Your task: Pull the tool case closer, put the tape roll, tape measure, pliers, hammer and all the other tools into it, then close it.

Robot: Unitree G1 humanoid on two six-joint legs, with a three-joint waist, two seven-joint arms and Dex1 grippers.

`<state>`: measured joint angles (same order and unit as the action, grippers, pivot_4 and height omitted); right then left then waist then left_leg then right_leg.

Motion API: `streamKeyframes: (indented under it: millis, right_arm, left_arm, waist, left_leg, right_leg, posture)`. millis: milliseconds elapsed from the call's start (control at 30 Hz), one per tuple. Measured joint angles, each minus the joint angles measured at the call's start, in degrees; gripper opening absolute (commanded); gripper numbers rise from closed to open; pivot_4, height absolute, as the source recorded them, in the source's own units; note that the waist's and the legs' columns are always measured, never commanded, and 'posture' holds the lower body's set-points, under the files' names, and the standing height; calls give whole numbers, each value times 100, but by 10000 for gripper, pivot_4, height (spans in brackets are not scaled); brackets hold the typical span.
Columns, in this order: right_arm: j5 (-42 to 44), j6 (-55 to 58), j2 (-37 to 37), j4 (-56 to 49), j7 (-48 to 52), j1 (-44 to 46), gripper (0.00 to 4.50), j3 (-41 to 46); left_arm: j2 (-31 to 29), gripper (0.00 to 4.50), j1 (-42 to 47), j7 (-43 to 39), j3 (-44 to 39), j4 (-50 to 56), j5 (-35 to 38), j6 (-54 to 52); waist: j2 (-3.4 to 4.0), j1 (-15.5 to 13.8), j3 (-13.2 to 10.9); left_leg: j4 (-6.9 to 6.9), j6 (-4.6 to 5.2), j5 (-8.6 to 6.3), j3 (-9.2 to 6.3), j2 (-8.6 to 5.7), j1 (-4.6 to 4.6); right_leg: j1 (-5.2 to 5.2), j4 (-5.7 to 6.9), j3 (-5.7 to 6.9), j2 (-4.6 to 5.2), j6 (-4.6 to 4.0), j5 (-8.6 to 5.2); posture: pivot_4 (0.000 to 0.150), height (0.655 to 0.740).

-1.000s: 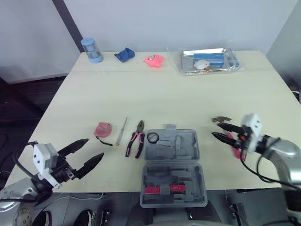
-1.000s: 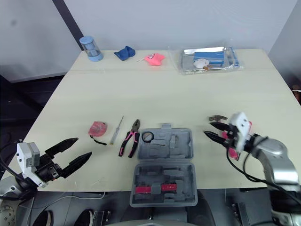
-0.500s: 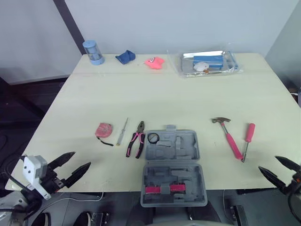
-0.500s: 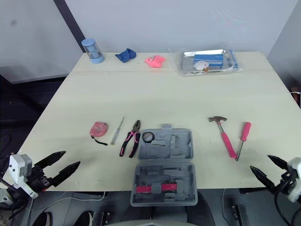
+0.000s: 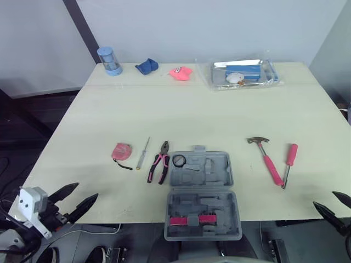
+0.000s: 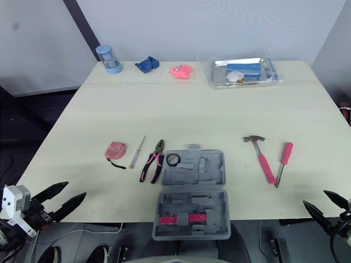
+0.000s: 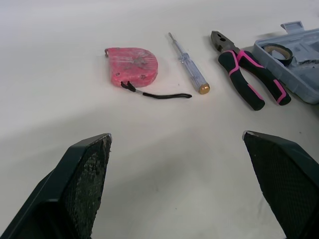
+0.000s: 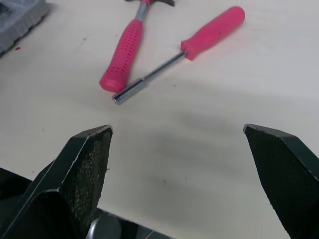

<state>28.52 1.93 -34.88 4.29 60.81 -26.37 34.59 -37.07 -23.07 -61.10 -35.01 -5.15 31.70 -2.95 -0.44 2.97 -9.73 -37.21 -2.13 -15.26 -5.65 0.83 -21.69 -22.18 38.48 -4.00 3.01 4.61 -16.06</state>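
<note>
The grey tool case (image 5: 201, 189) lies open at the table's near edge, its lower half overhanging, with a black tape roll (image 5: 179, 160) in its upper left corner. Left of it lie the pink-handled pliers (image 5: 159, 163), a thin clear screwdriver (image 5: 142, 153) and a pink tape measure (image 5: 121, 151). To the right lie a pink hammer (image 5: 265, 159) and a pink-handled screwdriver (image 5: 289, 163). My left gripper (image 5: 86, 190) hangs open over the near left corner, well short of the tape measure (image 7: 132, 66). My right gripper (image 5: 324, 198) is open off the near right edge, short of the hammer (image 8: 127, 55).
Along the far edge stand a blue jar (image 5: 110, 59), a blue cloth (image 5: 146, 66), a pink toy (image 5: 180, 72) and a clear tray (image 5: 243, 72) holding a blue box. The wide middle of the table (image 5: 208, 118) lies between these and the tools.
Both arms have drawn back toward me and the near corners. The right gripper left the hammer and screwdriver, which lie uncovered on the table. Tools have not moved.
</note>
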Motion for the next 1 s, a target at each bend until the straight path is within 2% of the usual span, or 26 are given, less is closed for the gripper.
streamKeyframes:
  millis: [400,633,733,1000]
  right_arm:
    - [630,878,-640,-1819,504,652,44258,-867]
    - [901,1194,-1123,-2464,894,1392,44258,-1438]
    - [1057,1349,-1146,-2670,996,2181,44258,-1932]
    - [1100,1337,-1075,-2537,1136,2801,44258,-2349]
  left_arm:
    - [495,45000,725,2355,527,941,-486,-1247]
    - [863,45000,1279,3668,1025,1280,-954,-2015]
    - [1219,45000,1652,4293,1273,1345,-1161,-2370]
    - [1349,45000,2106,4766,1558,1106,-1456,-2656]
  waist:
    - [-4,-70,6]
    - [-14,-78,8]
    - [-15,-74,8]
    - [-29,-120,9]
  left_leg:
    - [-3,0,0,-7,0,-2]
    - [-7,0,0,-18,-2,-4]
    - [-12,0,0,-24,-4,-2]
    - [-12,-1,0,-35,-13,-9]
  right_leg:
    - [5,-7,5,0,3,3]
    - [10,-8,16,1,3,4]
    - [13,-5,20,0,4,5]
    - [13,-11,31,8,4,5]
  posture:
    - [1500,7400]
    - [1500,7400]
    - [1500,7400]
    - [1500,7400]
